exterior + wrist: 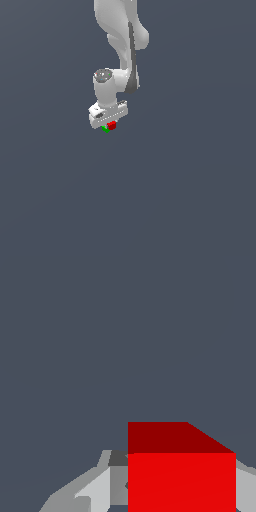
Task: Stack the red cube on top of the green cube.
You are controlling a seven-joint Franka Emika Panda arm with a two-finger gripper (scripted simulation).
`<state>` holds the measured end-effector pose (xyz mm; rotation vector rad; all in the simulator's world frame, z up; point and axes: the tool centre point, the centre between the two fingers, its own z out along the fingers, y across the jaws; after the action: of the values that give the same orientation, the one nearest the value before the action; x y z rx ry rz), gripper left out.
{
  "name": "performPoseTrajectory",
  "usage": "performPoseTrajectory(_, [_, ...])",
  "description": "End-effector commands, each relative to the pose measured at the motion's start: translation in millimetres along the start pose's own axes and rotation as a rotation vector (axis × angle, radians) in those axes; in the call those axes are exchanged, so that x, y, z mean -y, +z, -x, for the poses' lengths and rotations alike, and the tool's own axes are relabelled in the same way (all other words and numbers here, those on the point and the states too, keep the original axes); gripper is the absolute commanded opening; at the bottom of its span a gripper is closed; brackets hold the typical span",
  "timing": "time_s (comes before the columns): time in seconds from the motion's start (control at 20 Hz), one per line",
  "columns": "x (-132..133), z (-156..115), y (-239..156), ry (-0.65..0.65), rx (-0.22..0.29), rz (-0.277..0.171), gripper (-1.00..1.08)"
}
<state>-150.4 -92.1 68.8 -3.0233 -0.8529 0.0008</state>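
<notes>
The red cube [112, 125] sits between the fingers of my white gripper [110, 123], which is shut on it. In the wrist view the red cube [181, 476] fills the space between the grey fingers [100, 491]. The green cube [105, 129] shows only as a small green sliver just below the gripper, toward the exterior view's left of the red cube and slightly lower. The two cubes look very close; I cannot tell whether they touch. The green cube is out of the wrist view.
The white arm [122, 40] comes down from the top of the exterior view. The flat dark grey-blue floor [190, 190] spreads all around the cubes.
</notes>
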Motion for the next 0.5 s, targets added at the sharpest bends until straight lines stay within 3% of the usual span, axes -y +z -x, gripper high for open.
performPoseTrajectory(0.0, [-6.9,14.2,2.8,-0.002,-0.001,0.001,-1.00])
performPoseTrajectory(0.45, [-18.0,32.7,7.1,-0.002,0.000,0.000,-1.00])
